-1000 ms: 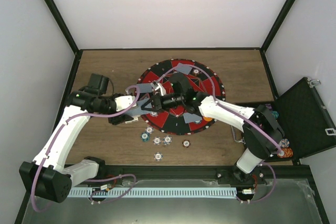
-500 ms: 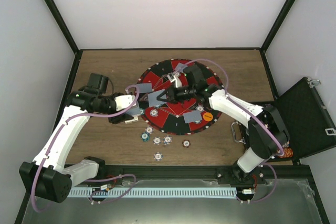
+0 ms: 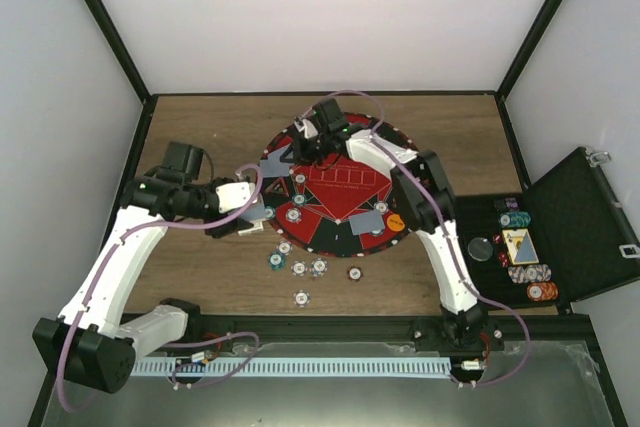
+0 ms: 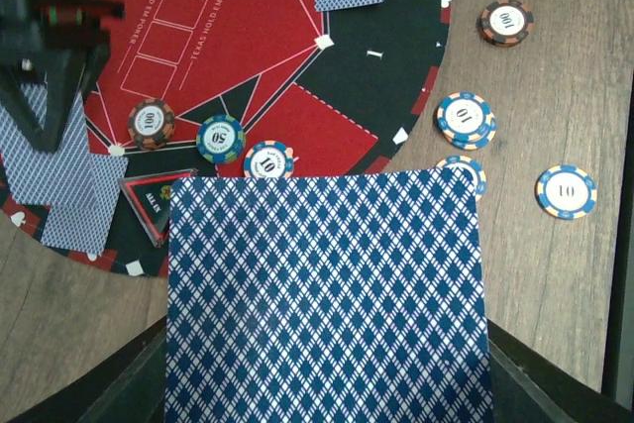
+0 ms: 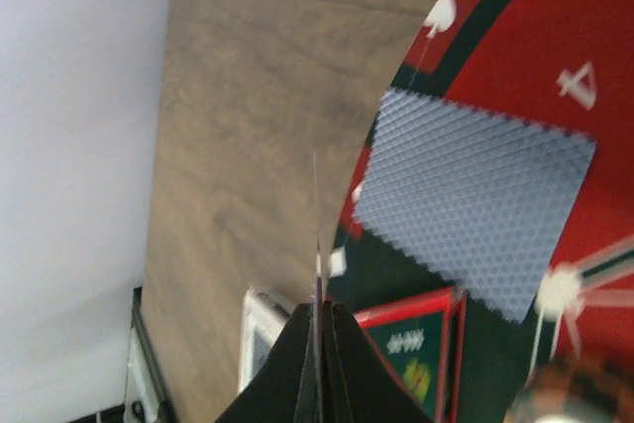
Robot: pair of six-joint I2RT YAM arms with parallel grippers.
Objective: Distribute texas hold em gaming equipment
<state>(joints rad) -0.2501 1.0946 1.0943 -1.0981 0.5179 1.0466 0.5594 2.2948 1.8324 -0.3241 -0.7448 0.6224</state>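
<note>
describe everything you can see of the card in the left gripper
The card shows its back: a blue and white diamond lattice running right to the edges, with rounded corners, like thin paper stock. The left gripper holds it roughly flat by its two side edges; its near end runs out of the wrist view. It hangs over the mat and the wooden table, its far edge hiding part of two chips. Its face is hidden; one card or several cannot be told.
</note>
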